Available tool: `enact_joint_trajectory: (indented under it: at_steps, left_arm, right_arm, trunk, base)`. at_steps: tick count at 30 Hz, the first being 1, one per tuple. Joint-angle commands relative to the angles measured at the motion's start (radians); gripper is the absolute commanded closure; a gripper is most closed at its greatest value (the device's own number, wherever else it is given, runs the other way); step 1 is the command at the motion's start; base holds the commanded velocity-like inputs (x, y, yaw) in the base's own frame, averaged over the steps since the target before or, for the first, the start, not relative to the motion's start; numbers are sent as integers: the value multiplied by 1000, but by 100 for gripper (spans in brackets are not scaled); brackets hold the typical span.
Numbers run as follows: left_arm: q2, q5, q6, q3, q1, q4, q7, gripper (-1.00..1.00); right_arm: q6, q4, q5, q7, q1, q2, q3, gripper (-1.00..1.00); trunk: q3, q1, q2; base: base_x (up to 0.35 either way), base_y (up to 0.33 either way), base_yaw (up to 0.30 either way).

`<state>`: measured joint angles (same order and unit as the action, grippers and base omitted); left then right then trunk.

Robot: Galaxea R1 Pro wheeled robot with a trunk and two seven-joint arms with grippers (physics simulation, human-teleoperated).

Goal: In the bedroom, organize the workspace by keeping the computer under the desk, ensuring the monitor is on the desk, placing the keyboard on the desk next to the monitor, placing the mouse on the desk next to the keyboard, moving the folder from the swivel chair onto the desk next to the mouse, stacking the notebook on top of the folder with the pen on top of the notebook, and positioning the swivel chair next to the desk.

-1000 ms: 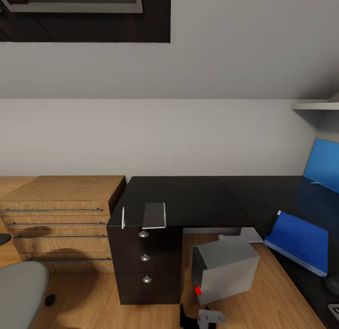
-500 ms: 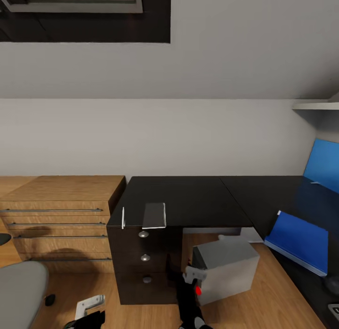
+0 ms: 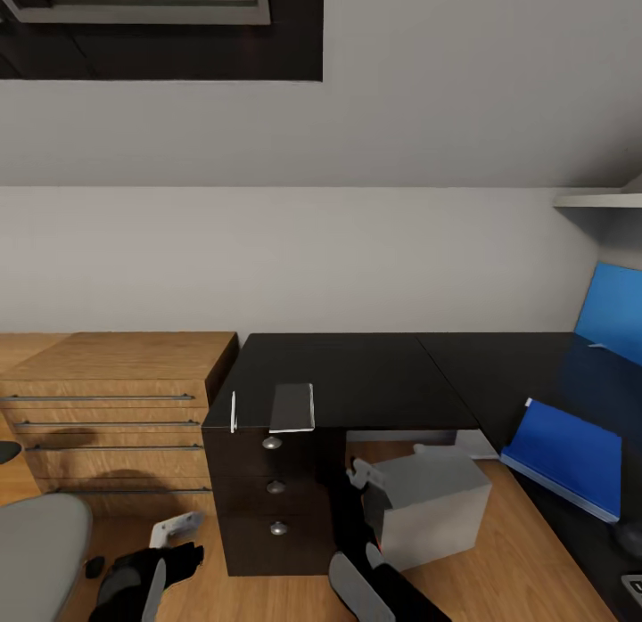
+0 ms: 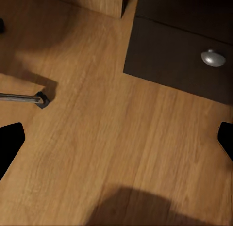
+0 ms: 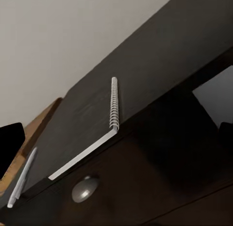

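On the black desk (image 3: 357,372) a dark spiral notebook (image 3: 292,408) lies at the front edge above the drawers, with a white pen (image 3: 234,412) just left of it. The notebook (image 5: 112,114) and pen (image 5: 20,181) also show in the right wrist view. My right gripper (image 3: 361,473) is open, below the desk edge, between the drawers and the grey computer tower (image 3: 432,506) on the floor. My left gripper (image 3: 175,527) is open, low over the floor left of the drawers. A blue folder (image 3: 571,457) lies on the desk's right wing, near the blue monitor (image 3: 615,315).
A wooden dresser (image 3: 116,417) stands left of the desk. The grey swivel chair seat (image 3: 36,551) is at the lower left, and a chair leg with its caster (image 4: 41,99) rests on the wood floor. The drawer front carries round knobs (image 3: 272,443). A dark mouse (image 3: 629,537) sits at the right edge.
Both arms have risen into view. The right gripper climbed from the floor to just under the desk edge. The left gripper came up beside the drawers.
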<state>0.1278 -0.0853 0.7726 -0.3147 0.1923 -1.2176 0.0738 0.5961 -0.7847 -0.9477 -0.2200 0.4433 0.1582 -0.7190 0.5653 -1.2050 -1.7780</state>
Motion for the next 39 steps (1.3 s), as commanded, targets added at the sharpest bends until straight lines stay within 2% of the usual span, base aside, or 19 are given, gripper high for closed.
enact_joint_trajectory:
  at_steps: [1, 5, 6, 8, 12, 14, 18, 20, 21, 24, 29, 39]
  left_arm:
    - [0, -6, 12, -3, 13, 5, -3, -100]
    - [-5, 18, 73, -7, 73, 33, -3, -100]
    - [-6, 43, 103, -9, 96, 41, -4, -100]
    - [-6, 84, 121, -9, 109, 48, -6, -100]
    - [-5, 112, 127, -8, 116, 66, -8, -100]
    - [-5, 117, 127, -9, 117, 72, -8, -100]
    - [-8, 123, 124, -9, 119, 80, -12, -100]
    - [-8, 123, 124, -9, 119, 81, -12, -100]
    - [-8, 123, 123, -10, 119, 78, -13, -100]
    - [-8, 124, 123, -9, 119, 77, -14, -100]
    - [-8, 124, 123, -9, 119, 78, -14, -100]
    - [-8, 124, 125, -9, 119, 78, -14, -100]
  right_arm:
    - [-2, -5, -5, -7, 2, -1, 0, -100]
    - [-32, -28, -24, -4, 3, 0, 36, -100]
    - [-40, -45, -43, -1, 3, 1, 52, -100]
    - [-45, -73, -62, 5, 3, -1, 62, -100]
    - [-47, -95, -73, 18, 2, -3, 66, -100]
    - [-48, -98, -77, 23, 2, -3, 66, -100]
    - [-62, -101, -111, 40, 1, -2, 65, -100]
    - [-93, -101, -138, 43, 1, -1, 64, -100]
    - [-157, -101, -190, 59, 1, -2, 64, -100]
    - [-193, -100, -218, 104, 1, -3, 65, -100]
    - [-209, -98, -229, 163, 2, -5, 65, -100]
    - [-208, -77, -229, 173, 1, -7, 66, -100]
  trunk:
    - [1, 0, -1]
    - [1, 0, -1]
    - [1, 0, -1]
    - [1, 0, -1]
    - [1, 0, -1]
    - [1, 0, -1]
    - [1, 0, -1]
    - [1, 0, -1]
    - [1, 0, -1]
    - [1, 0, -1]
    - [1, 0, -1]
    - [1, 0, -1]
  base:
    - [0, 0, 0]
    - [0, 0, 0]
    - [0, 0, 0]
    - [0, 0, 0]
    - [0, 0, 0]
    - [0, 0, 0]
    - [0, 0, 0]
    - [0, 38, 0]
    - [0, 216, 0]
    - [0, 267, 0]
    - [0, 134, 0]
    - [0, 13, 0]
